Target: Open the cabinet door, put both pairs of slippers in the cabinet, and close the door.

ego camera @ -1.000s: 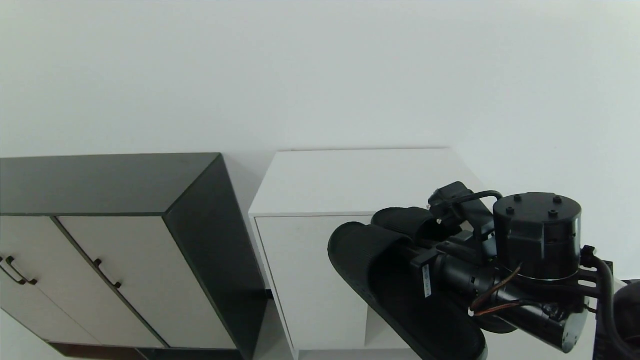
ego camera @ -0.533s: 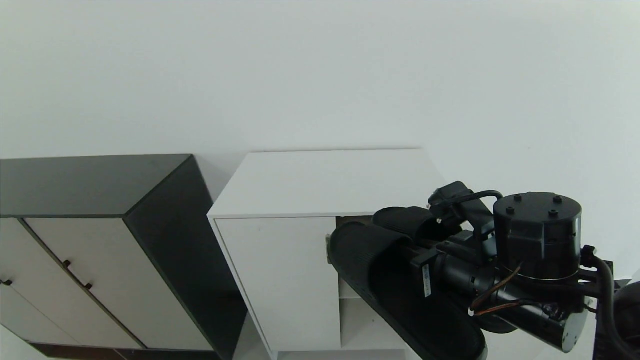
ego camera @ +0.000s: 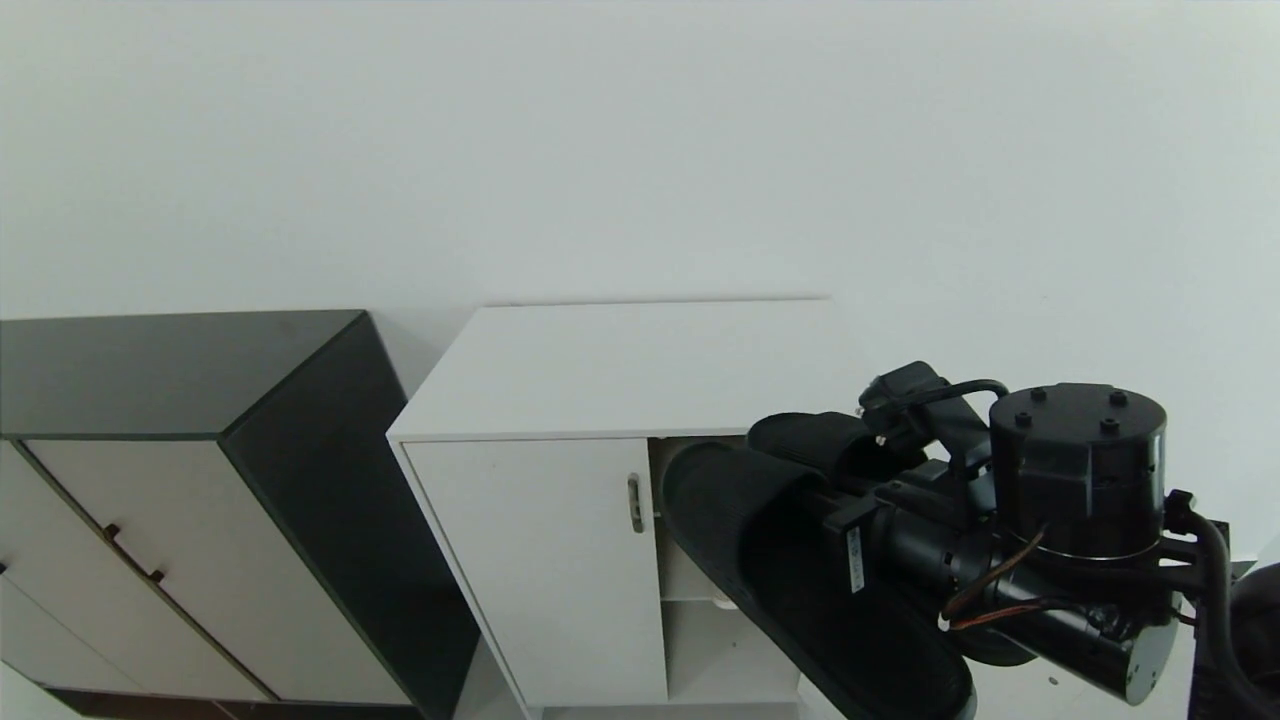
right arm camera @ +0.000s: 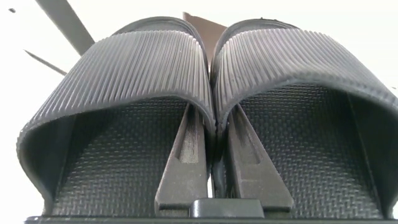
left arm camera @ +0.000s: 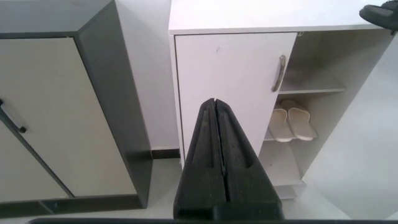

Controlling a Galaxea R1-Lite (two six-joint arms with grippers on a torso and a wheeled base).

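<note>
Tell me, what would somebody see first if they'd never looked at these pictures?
The pair of black slippers, pinched together by the right tool, hangs big and dark right in front of the white cabinet. Next comes the cabinet's open right half, where a pair of white slippers sits inside. The left tool is shut and empty, pointing at the cabinet.

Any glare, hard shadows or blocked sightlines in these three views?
Head view: even, soft light, no glare on the wall; the black slippers hide much of the open side of the white cabinet. Left wrist view: mild shade inside the cabinet, pale slippers readable past the shut left gripper. Right wrist view: black slippers backlit against a bright background.
</note>
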